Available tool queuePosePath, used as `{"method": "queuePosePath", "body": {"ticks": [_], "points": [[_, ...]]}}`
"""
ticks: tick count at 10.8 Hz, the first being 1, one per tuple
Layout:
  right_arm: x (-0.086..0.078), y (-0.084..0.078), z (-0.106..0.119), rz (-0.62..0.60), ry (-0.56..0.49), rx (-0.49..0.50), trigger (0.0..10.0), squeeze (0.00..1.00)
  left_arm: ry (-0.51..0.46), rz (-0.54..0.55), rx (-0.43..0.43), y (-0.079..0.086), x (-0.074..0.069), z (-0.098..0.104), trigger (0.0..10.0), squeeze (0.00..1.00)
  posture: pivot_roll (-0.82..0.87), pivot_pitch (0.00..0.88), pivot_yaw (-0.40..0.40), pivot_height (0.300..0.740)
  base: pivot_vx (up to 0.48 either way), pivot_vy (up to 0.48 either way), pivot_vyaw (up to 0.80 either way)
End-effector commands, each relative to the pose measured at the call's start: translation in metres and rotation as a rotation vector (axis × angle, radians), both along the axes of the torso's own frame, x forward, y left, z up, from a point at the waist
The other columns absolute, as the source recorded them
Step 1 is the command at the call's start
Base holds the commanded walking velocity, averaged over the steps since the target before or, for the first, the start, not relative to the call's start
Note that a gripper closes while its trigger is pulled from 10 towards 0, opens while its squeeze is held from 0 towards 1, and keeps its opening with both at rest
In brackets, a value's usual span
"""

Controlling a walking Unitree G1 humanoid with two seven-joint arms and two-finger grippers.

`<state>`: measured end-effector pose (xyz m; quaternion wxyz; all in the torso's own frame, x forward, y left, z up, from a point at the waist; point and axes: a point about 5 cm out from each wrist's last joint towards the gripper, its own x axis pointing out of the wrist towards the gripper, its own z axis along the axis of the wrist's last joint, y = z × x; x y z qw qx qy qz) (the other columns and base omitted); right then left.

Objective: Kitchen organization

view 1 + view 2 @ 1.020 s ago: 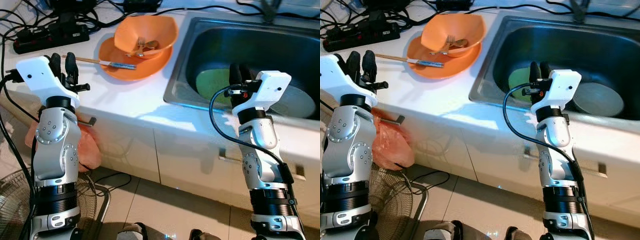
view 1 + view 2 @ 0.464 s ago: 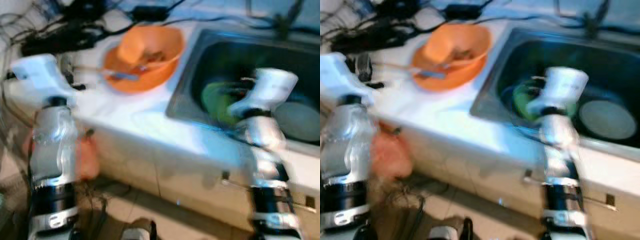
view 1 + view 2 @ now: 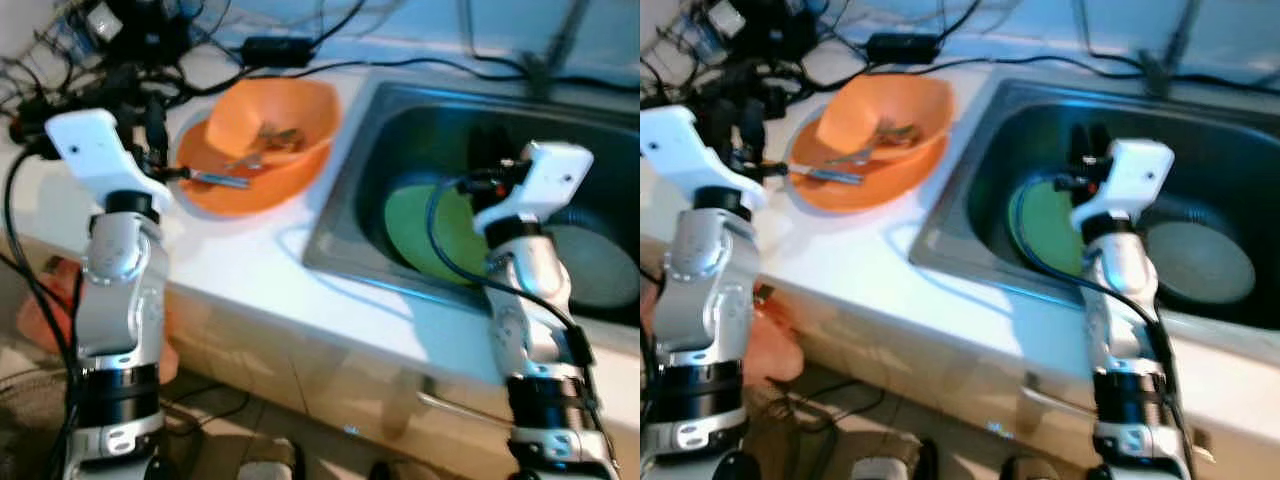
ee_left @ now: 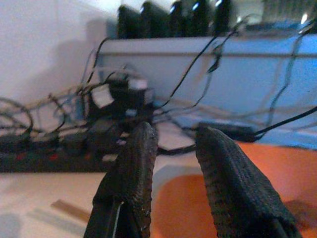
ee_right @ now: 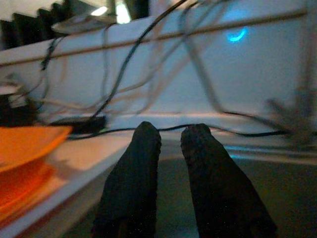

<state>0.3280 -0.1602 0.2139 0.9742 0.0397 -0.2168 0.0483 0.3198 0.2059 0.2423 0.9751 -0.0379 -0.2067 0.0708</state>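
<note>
An orange bowl (image 3: 270, 115) with cutlery in it sits on an orange plate (image 3: 215, 195) on the white counter (image 3: 230, 265). Chopsticks (image 3: 215, 179) lie across the plate's left rim. My left gripper (image 3: 735, 125) hovers just left of the plate, its fingers slightly apart and holding nothing; in the left wrist view the gripper (image 4: 176, 136) faces the orange rim. My right gripper (image 3: 1088, 145) hangs over the steel sink (image 3: 340, 265), above a green plate (image 3: 440, 235), with a narrow gap between its fingers (image 5: 146, 148) and nothing held.
A grey plate (image 3: 595, 265) lies in the sink beside the green one. A power strip and tangled black cables (image 3: 100, 60) crowd the back left of the counter. An orange bag (image 3: 40, 310) hangs below the counter's front edge, by my left arm.
The whole view has shifted and blurred as the camera moved; the counter and sink now look nearer. Both arms stay raised in much the same pose, and nothing was picked up.
</note>
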Motion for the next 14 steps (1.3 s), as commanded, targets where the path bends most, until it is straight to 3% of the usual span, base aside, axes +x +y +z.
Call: {"method": "queuePosePath", "body": {"ticks": [1, 5, 9, 14], "points": [[-0.0012, 0.0015, -0.0027, 0.008, 0.004, -0.003, 10.0, 0.00, -0.012, 0.011, 0.004, 0.0024, -0.0018, 0.0018, 10.0, 0.00, 0.15, 0.173, 0.083, 0.740, 0.000, 0.000, 0.00], [-0.0015, 0.0021, -0.0038, 0.010, 0.010, -0.008, 10.0, 0.00, -0.004, 0.012, 0.016, 0.0020, -0.0023, 0.0007, 10.0, 0.00, 0.15, 0.179, 0.082, 0.740, 0.000, 0.000, 0.00], [-0.0014, 0.0020, -0.0048, 0.009, 0.015, -0.012, 10.0, 0.00, -0.009, 0.009, 0.004, 0.0018, -0.0029, 0.0004, 10.0, 0.00, 0.15, 0.182, 0.081, 0.740, -0.274, 0.000, 0.00], [-0.0015, 0.0009, -0.0053, 0.000, 0.019, -0.010, 10.0, 0.00, -0.023, 0.002, -0.001, 0.0008, -0.0029, 0.0030, 10.0, 0.00, 0.15, 0.181, 0.082, 0.740, 0.000, 0.000, 0.00]]}}
